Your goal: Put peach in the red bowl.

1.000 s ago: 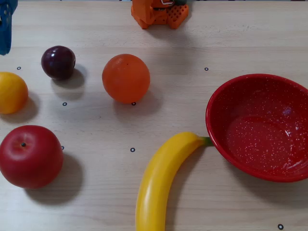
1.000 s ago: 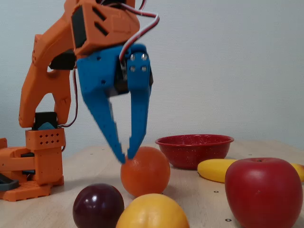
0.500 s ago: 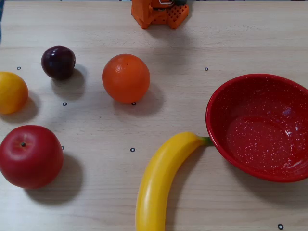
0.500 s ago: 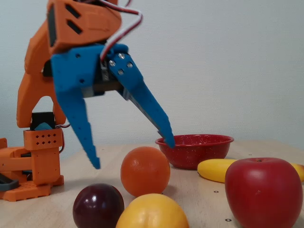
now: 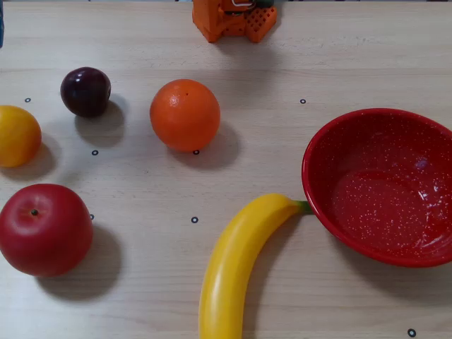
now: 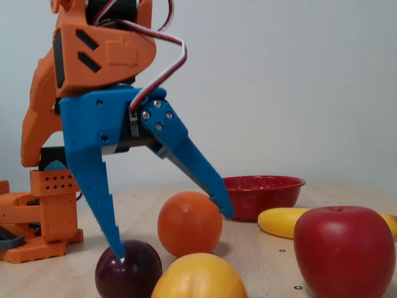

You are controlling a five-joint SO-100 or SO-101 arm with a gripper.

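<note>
We see a pale wood-grain table (image 5: 282, 63) with a matt finish. The red bowl (image 5: 385, 187) is glossy, enamel-like, flecked with fine white speckles. The peach (image 5: 18, 135) looks smooth and softly satin, while the orange (image 5: 185, 115) has a faintly dimpled skin. The apple (image 5: 44, 229) and the dark plum (image 5: 85, 91) are smooth with a mild sheen, and the banana (image 5: 236, 265) is sleek, plastic-looking. The gripper (image 6: 170, 236) shows matt blue moulded plastic, the arm (image 6: 99, 46) orange plastic.

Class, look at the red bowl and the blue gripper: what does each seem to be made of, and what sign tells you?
Red bowl: probably enamelled metal; glossy red coat, fine white speckles, thin rim.
Gripper: looks like matte 3D-printed plastic; flat blue faces, screw heads at the joint.
</note>
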